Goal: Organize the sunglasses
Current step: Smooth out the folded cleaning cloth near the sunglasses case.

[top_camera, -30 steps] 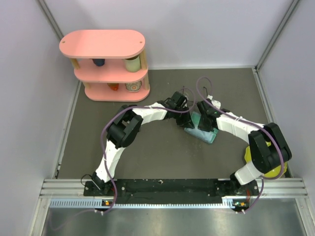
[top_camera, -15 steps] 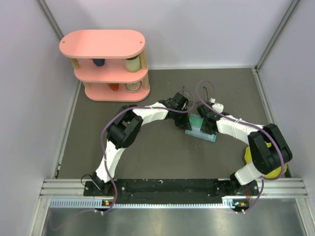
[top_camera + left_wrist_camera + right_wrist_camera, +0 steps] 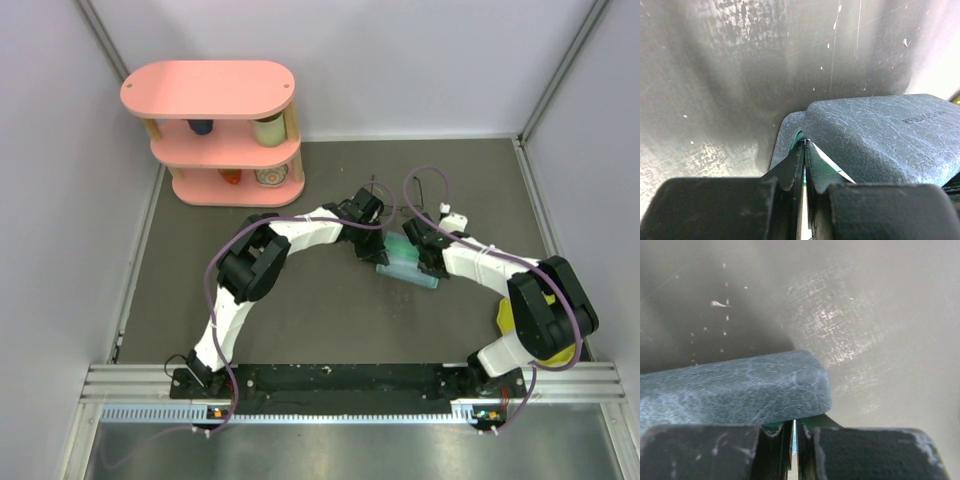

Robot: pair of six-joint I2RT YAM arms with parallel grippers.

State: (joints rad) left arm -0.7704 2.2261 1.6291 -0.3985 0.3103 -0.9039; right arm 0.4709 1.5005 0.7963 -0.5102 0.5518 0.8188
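Note:
Sunglasses with thin dark frames show just behind the grippers in the top view. A grey-blue oblong case (image 3: 412, 272) lies mid-table, open, with a teal inside (image 3: 398, 252). My left gripper (image 3: 372, 238) is at the case's left end. In the left wrist view its jaws (image 3: 804, 142) are pressed shut at the case's teal-lined edge. My right gripper (image 3: 420, 248) is at the case's right side. In the right wrist view it (image 3: 794, 422) is shut at the case's edge.
A pink two-tier shelf (image 3: 215, 130) with cups stands at the back left. A yellow object (image 3: 508, 316) lies at the right, partly behind the right arm. White walls close in the grey table (image 3: 330, 310) on three sides.
The right gripper has drawn back to the right, and the case has settled lower and flatter. The left jaws have stayed shut at the case's edge.

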